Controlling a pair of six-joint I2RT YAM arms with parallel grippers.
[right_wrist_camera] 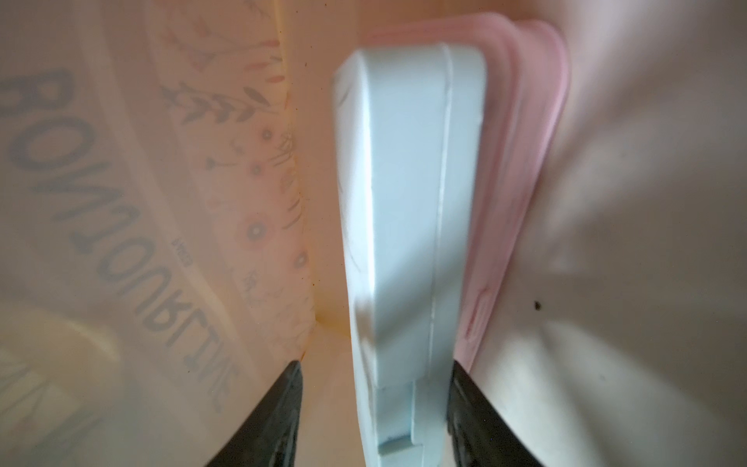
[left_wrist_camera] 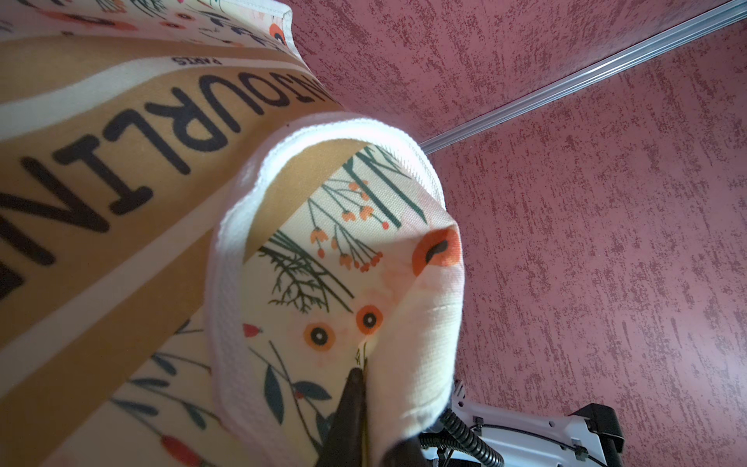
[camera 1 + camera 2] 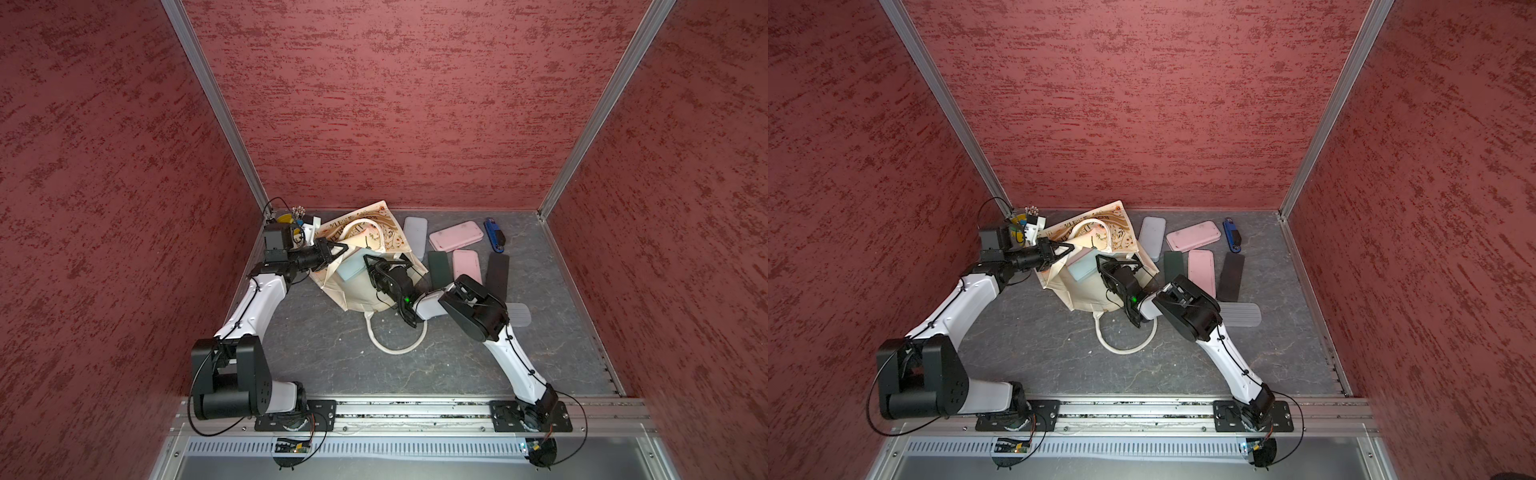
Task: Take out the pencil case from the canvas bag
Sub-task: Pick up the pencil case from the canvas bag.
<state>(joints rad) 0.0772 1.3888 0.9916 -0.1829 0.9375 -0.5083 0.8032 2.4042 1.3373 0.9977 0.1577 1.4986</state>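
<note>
Reaching into bag point(image 3: 357, 297) on tabletop point(image 3: 316, 353) with right fingers point(image 1: 283, 404) apart, straddling blue pencil case point(image 1: 404, 202) lying inside against pink case point(image 1: 521, 161), not clamping yet. Farther back, pinching bag's rim with left fingers point(image 2: 351, 404), clamped on printed cloth.

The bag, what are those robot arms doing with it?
The left gripper pinches the bag by its edge and holds it up, so the mouth is open. The right gripper is inside the bag, its jaws open on either side of a pale blue case, not yet gripping it. A pink case sits right behind that one. Several other cases lie on the table beside the bag.
</note>
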